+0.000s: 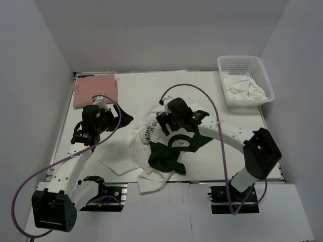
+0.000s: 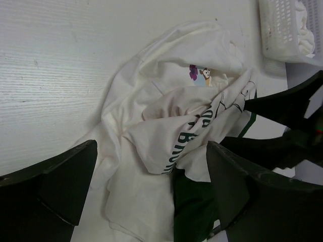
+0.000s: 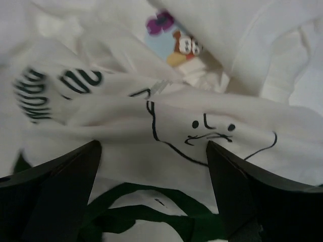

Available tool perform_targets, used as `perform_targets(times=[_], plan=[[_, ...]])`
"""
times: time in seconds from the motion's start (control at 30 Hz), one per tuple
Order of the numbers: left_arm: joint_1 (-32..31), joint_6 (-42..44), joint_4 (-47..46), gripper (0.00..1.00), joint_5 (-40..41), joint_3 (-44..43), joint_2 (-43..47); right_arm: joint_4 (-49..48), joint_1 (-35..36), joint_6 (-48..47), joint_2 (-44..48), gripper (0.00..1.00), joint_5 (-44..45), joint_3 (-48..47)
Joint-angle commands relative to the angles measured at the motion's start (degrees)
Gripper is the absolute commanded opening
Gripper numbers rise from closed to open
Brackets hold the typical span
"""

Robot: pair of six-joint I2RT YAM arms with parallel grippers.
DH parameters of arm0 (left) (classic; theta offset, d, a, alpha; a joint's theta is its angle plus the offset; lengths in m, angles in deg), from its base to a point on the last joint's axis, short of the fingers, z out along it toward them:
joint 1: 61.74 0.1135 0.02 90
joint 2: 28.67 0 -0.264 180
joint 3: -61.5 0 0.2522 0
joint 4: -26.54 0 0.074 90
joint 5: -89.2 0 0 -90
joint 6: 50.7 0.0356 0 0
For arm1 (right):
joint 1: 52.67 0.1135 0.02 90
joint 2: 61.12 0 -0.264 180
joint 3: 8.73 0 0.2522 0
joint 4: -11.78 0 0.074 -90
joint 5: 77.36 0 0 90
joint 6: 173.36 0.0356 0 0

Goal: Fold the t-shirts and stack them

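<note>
A crumpled pile of white t-shirts (image 1: 146, 133) lies mid-table with the dark green sleeve of one bunched on its near side. A folded salmon-pink t-shirt (image 1: 95, 89) lies at the back left. My left gripper (image 1: 120, 119) is open and empty, just left of the pile; its view shows the white tees (image 2: 166, 101) and the green cloth (image 2: 194, 206) between its jaws (image 2: 151, 186). My right gripper (image 1: 162, 125) is open, low over the pile, above a white tee with a line-drawn face (image 3: 202, 126) and a green collar (image 3: 151, 212). No red-print tee shows.
A white mesh basket (image 1: 262, 75) at the back right corner holds more white cloth (image 1: 245, 91); it also shows in the left wrist view (image 2: 282, 25). The right arm's fingers (image 2: 282, 106) reach in across the pile from the left gripper.
</note>
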Motion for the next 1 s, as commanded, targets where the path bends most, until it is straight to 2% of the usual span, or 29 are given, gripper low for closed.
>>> perform_targets(times=[0.0, 0.1, 0.13, 0.17, 0.2, 0.23, 0.4, 0.43, 0.57, 0.6, 0.67, 0.7, 0.73, 0.83, 0.87, 0.93, 0.97], plan=[[-0.2, 1.3, 1.3, 0.99, -2.1, -0.2, -1.0, 4.7, 1.2, -3.2, -4.1, 0.91, 14.7, -0.1], [-0.2, 1.3, 1.3, 0.99, -2.1, -0.2, -0.3, 0.6, 1.5, -1.0, -5.1, 0.91, 23.1, 2.3], [-0.2, 1.3, 0.7, 0.99, -2.1, 0.4, 0.5, -1.2, 1.5, -1.3, -4.9, 0.71, 23.9, 2.5], [-0.2, 1.3, 0.7, 0.99, -1.4, 0.4, 0.5, -2.3, 1.3, -1.1, -2.8, 0.31, 23.6, 2.8], [-0.2, 1.3, 0.7, 0.99, -1.4, 0.4, 1.3, -3.5, 1.2, -0.3, -1.8, 0.07, 24.3, 2.9], [-0.2, 1.3, 0.7, 0.99, -0.8, 0.4, 1.3, -7.7, 1.2, -0.2, -0.7, 0.0, 25.7, 3.3], [-0.2, 1.9, 0.0, 0.99, 0.6, -0.6, 5.8, -17.6, -0.2, -3.6, 9.7, 0.0, 28.3, 1.0], [-0.2, 1.9, -0.5, 0.99, 0.6, -0.6, 6.5, -19.2, -0.6, -3.3, 11.0, 0.0, 31.5, -0.2], [-0.2, 1.9, -1.0, 0.99, 2.0, -0.6, 9.4, -29.4, -7.0, -11.6, 10.9, 0.0, 34.3, -5.0], [-0.2, 2.4, -1.0, 0.99, 2.0, -0.6, 9.9, -28.8, -9.3, -12.0, 9.6, 0.0, 34.2, -11.1], [-0.2, 2.4, -1.0, 0.99, 4.0, -0.6, 10.6, -26.7, -13.0, -12.3, 6.7, 0.0, 33.3, -15.3], [-0.2, 2.4, -1.0, 0.99, 4.0, -0.6, 11.1, -26.3, -15.9, -11.9, 3.1, 0.0, 33.2, -22.4], [-0.2, 1.9, -1.0, 0.99, 4.9, -0.6, 11.1, -25.6, -17.5, -11.5, 1.9, 0.0, 33.3, -24.9], [-0.2, 1.9, -0.5, 0.99, 6.4, -0.1, 11.1, -17.2, -24.4, -8.0, -5.8, 0.0, 30.1, -39.9], [-0.2, 1.9, -0.5, 0.99, 6.4, -0.1, 11.1, -16.3, -27.8, -8.3, -6.8, 0.0, 27.6, -45.3], [-0.2, 1.9, -0.5, 0.99, 6.4, -0.1, 10.6, -14.4, -29.7, -9.4, -11.2, 0.0, 26.3, -55.5], [-0.2, 1.9, -0.5, 0.99, 6.4, -0.1, 10.1, -13.5, -32.2, -10.9, -12.4, 0.0, 26.2, -57.9]])
